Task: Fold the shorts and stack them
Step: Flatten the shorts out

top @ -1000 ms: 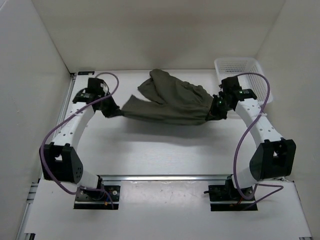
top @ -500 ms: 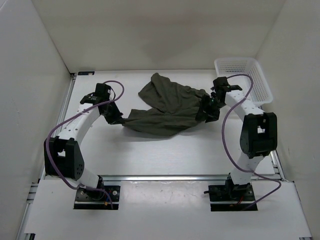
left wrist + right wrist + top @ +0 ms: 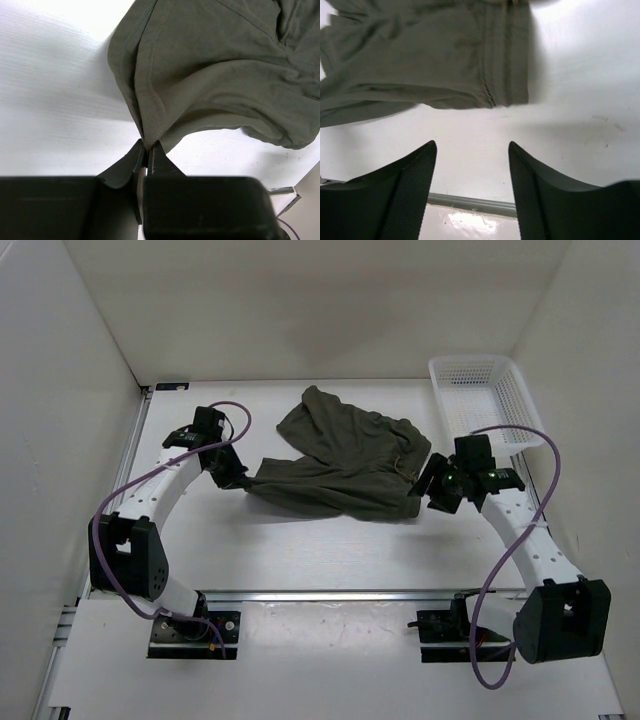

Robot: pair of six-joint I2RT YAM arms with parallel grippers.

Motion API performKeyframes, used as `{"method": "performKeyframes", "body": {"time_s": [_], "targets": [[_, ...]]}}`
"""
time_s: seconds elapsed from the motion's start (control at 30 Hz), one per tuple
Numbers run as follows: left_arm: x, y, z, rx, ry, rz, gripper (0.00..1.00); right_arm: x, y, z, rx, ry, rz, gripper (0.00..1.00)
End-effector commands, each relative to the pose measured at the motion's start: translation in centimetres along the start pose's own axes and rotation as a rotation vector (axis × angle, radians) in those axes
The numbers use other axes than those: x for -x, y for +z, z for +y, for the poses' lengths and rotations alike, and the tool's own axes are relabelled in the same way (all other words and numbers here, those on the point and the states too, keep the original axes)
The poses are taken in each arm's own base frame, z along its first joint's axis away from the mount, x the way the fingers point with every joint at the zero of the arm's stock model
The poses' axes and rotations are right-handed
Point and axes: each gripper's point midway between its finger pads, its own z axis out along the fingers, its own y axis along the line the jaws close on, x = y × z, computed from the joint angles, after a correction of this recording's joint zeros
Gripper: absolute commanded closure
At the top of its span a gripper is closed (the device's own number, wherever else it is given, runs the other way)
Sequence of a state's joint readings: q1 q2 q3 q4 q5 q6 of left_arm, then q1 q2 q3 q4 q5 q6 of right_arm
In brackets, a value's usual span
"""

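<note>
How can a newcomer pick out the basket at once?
Look at the white table, then its far right corner against the wall. There stands a white plastic mesh basket, the only rigid, latticed container; the olive-green shorts to its left are soft cloth.

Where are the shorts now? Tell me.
Top view: the shorts lie mid-table, left of the white mesh basket, their left corner pinched in the left jaws.
</note>
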State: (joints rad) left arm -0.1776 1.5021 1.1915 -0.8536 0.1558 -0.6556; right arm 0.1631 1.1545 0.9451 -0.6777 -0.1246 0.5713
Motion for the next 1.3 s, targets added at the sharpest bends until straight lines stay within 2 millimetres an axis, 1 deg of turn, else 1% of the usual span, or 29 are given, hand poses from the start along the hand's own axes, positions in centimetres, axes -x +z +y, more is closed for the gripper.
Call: {"method": "performKeyframes", "body": {"time_s": [0.0,0.03,0.13,0.17,0.23,0.27,0.3,0.4,0.43,0.53,0.57,0.6,0.67,0.7,0.73,0.8,0.83,0.9,0.93,0.97,1.0,1.03,1.07,1.1,1.13,1.17,1.2,1.23,1.27], "targets": [[1.0,-0.4,-0.6,-0.008,0.010,-0.039,0.90,-1.9,1.5,-0.4,0.015,0.102,0.064,0.37],[1.1,-0.4,-0.4,0.001,0.010,-0.046,0.90,-3.6,2.2,-1.0,0.012,0.125,0.109,0.38],[1.1,-0.4,-0.4,0.001,0.010,-0.046,0.90,-5.3,3.4,-0.7,0.067,0.195,0.164,0.38],[1.1,-0.4,-0.4,0.001,0.010,-0.046,0.90,-5.4,4.1,-0.5,0.086,0.206,0.161,0.38],[1.1,-0.4,-0.4,0.001,0.010,-0.046,0.90,-6.5,5.3,-1.0,0.078,0.244,0.192,0.37],[1.1,-0.4,-0.4,0.001,0.010,-0.046,0.90,-5.8,5.7,-0.6,0.099,0.235,0.167,0.37],[1.1,-0.4,-0.4,0.001,0.010,-0.046,0.90,-6.1,6.5,-1.3,0.069,0.241,0.175,0.37],[1.4,-0.6,-0.6,-0.005,0.012,-0.053,0.90,-5.1,8.1,-2.0,0.026,0.228,0.151,0.37],[1.4,-0.6,-0.7,-0.005,0.012,-0.053,0.90,-3.9,8.4,-1.6,0.027,0.203,0.124,0.37],[1.4,-0.8,-0.7,-0.005,0.012,-0.053,0.90,-3.0,10.4,-2.2,-0.023,0.190,0.136,0.41],[1.7,-1.0,-1.0,-0.011,0.013,-0.061,0.90,-1.6,10.8,-1.6,-0.016,0.184,0.110,0.43],[1.7,-1.0,-1.0,-0.011,0.013,-0.061,0.90,-1.7,11.9,-2.0,-0.037,0.192,0.138,0.60],[2.2,-1.2,-1.4,-0.016,0.014,-0.067,0.90,-0.6,12.6,-1.1,-0.016,0.162,0.142,0.89],[2.5,-1.1,-1.4,-0.006,0.004,-0.074,0.90,1.5,12.8,0.1,0.004,0.154,0.116,1.00],[3.6,-1.8,-2.2,-0.020,0.009,-0.107,0.90,2.4,12.6,0.7,0.010,0.134,0.110,1.00],[4.5,-1.8,-2.9,-0.025,0.010,-0.114,0.90,5.4,11.8,2.6,0.039,0.089,0.055,1.00],[6.2,-3.2,-4.4,-0.057,0.016,-0.155,0.90,9.7,10.3,4.8,0.068,0.068,-0.020,1.00],[8.2,-3.9,-5.8,-0.060,0.029,-0.183,0.90,14.1,8.9,6.8,0.078,0.020,-0.087,1.00],[10.4,-6.9,-7.7,-0.086,0.050,-0.247,0.90,15.5,7.7,7.8,0.080,0.005,-0.092,1.00],[11.8,-7.3,-7.9,-0.073,0.054,-0.262,0.90,20.3,4.0,11.1,0.147,-0.027,-0.213,1.00],[12.8,-8.7,-8.5,-0.074,0.054,-0.297,0.90,21.7,3.1,12.1,0.161,-0.042,-0.237,1.00],[13.5,-9.9,-9.3,-0.090,0.069,-0.322,0.90,22.5,1.8,12.9,0.169,-0.059,-0.254,1.00],[14.6,-12.4,-10.6,-0.132,0.076,-0.378,0.90,23.5,0.2,13.8,0.190,-0.068,-0.288,1.00],[14.8,-12.9,-10.8,-0.142,0.078,-0.392,0.90,24.2,-1.7,15.4,0.243,-0.097,-0.314,1.00],[14.9,-13.8,-10.8,-0.155,0.074,-0.404,0.90,24.0,-2.5,15.6,0.256,-0.113,-0.313,1.00],[14.3,-13.1,-10.2,-0.139,0.072,-0.382,0.90,23.9,-4.1,16.3,0.283,-0.124,-0.332,1.00],[14.0,-13.9,-10.4,-0.169,0.078,-0.403,0.90,22.9,-3.8,15.7,0.277,-0.128,-0.307,1.00],[13.4,-13.5,-10.1,-0.173,0.079,-0.387,0.90,22.1,-3.8,15.2,0.265,-0.137,-0.292,1.00],[12.8,-13.1,-9.6,-0.165,0.078,-0.376,0.90,21.4,-5.2,15.1,0.272,-0.152,-0.308,1.00]]}}
